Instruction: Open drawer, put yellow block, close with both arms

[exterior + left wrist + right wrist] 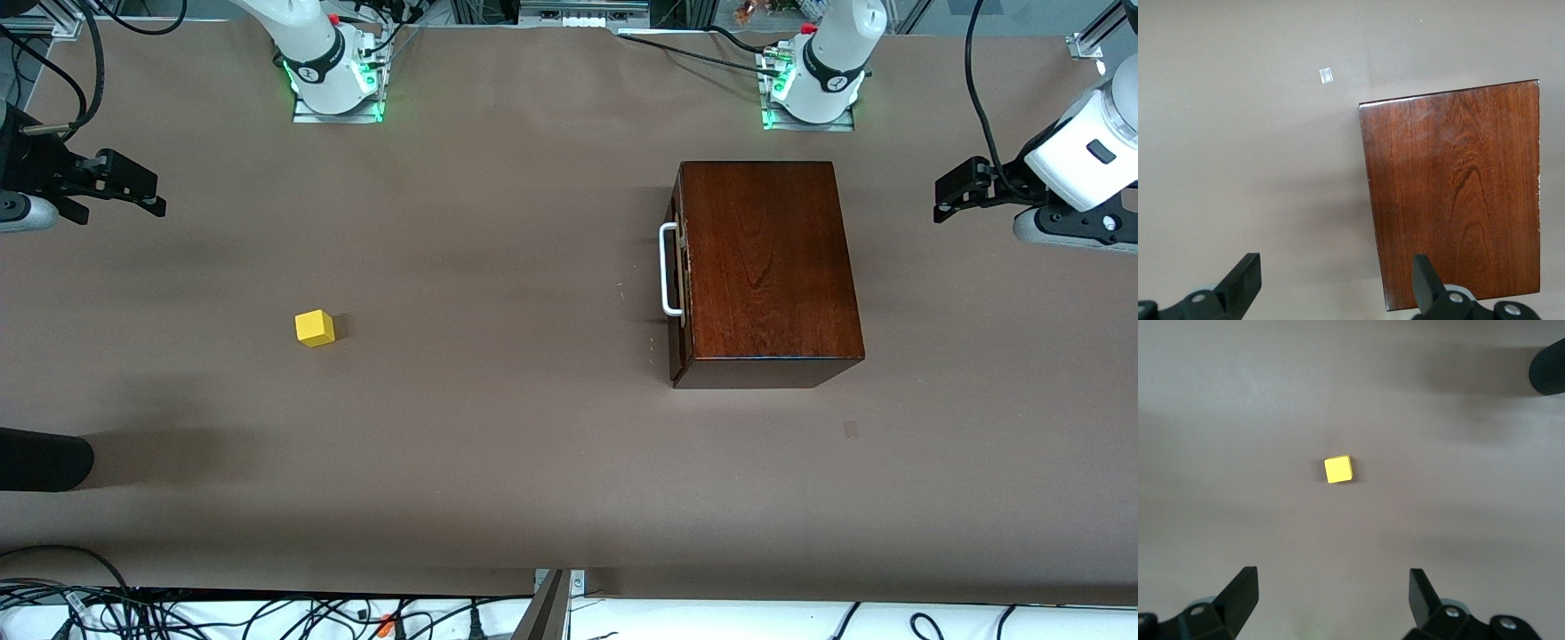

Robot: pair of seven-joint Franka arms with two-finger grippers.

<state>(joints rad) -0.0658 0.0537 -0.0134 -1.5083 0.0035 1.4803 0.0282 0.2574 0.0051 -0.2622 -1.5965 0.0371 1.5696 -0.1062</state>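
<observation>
The yellow block [315, 327] [1338, 469] lies alone on the brown table toward the right arm's end. The dark wooden box [769, 267] [1451, 193] stands toward the left arm's end. Its drawer [679, 276] is shut, and the white handle [667, 269] faces the right arm's end. My right gripper [151, 197] [1333, 577] hangs open and empty over the table edge at its own end, apart from the block. My left gripper [942, 200] [1336, 263] hangs open and empty over the table beside the box's back edge.
A black rounded object [40, 458] [1548, 367] pokes in over the table edge at the right arm's end, nearer to the front camera than the block. A small pale mark [851, 429] [1327, 75] lies on the table near the box. Cables run along the table edges.
</observation>
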